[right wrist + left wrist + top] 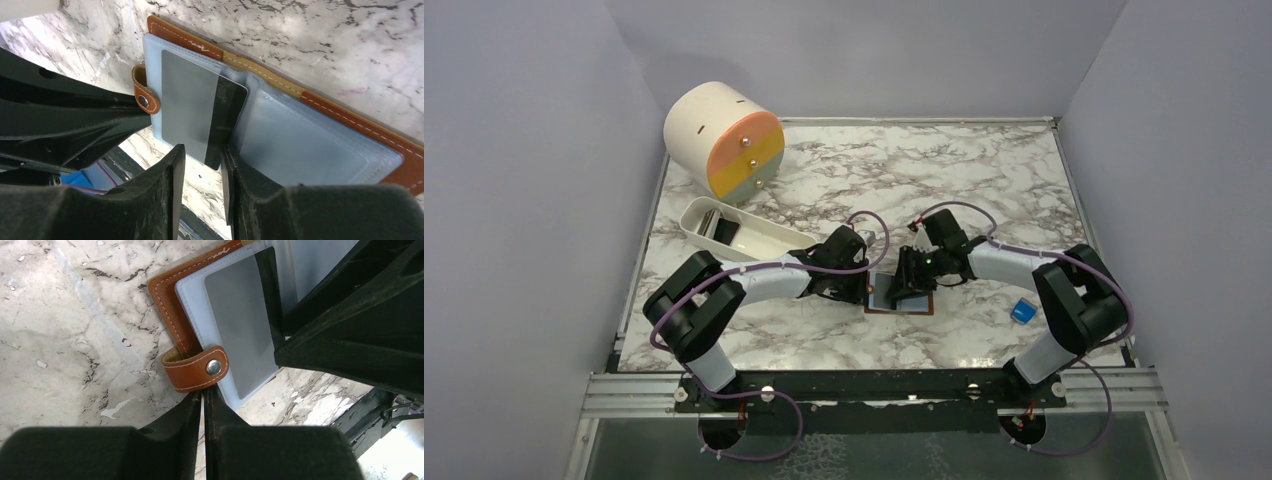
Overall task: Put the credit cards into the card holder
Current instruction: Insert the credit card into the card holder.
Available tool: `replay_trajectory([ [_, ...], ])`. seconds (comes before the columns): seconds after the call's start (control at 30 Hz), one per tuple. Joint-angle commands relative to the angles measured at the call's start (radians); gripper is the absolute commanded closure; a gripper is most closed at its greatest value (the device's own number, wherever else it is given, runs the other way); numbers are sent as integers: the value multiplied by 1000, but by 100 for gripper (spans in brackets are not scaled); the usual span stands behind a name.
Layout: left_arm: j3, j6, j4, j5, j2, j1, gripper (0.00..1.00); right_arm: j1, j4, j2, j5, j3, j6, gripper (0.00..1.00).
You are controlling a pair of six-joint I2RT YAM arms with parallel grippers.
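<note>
The brown card holder (902, 311) lies open on the marble table, pale blue pockets up. In the right wrist view a dark card (227, 117) sits mostly inside the holder's (350, 120) left pocket, with its dark end sticking out toward the fold. My right gripper (202, 150) is open just over that card's near edge, and its right finger is beside the card's corner. My left gripper (204, 391) is shut, its tips at the snap tab (197, 370) on the holder's (170, 295) edge. In the top view both grippers, left (867, 283) and right (902, 290), meet over the holder.
A white oblong tray (759, 240) holding dark cards (724, 232) stands at the back left. A cream cylinder (722, 140) with an orange and yellow face lies behind it. A small blue block (1023, 311) lies at the right by my right arm.
</note>
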Motion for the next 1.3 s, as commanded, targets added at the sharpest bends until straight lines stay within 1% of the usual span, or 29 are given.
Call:
replay_trajectory([
  [0.0, -18, -5, -1, 9, 22, -11, 89, 22, 40, 23, 18, 29, 8, 68],
  [0.47, -7, -3, 2, 15, 35, -11, 89, 41, 142, 30, -5, 6, 11, 67],
  [0.57, -9, -1, 0, 14, 31, -11, 89, 41, 144, 26, -2, 6, 3, 68],
  [0.7, -7, -6, -3, 7, 12, -11, 88, 41, 80, -13, 34, 20, -30, 68],
  [0.8, 3, -11, -17, -4, -20, -11, 81, 41, 12, -66, 92, 31, -50, 67],
  [0.9, 25, -10, -46, -35, -61, -11, 74, 41, -56, -109, 149, 42, -71, 63],
  [1.07, 62, 6, -85, -94, -124, -10, 64, 38, -163, -155, 275, 58, -92, 55],
  [1.27, 60, 27, -48, -104, -128, -11, 52, 17, -225, -216, 389, 52, -87, 43],
])
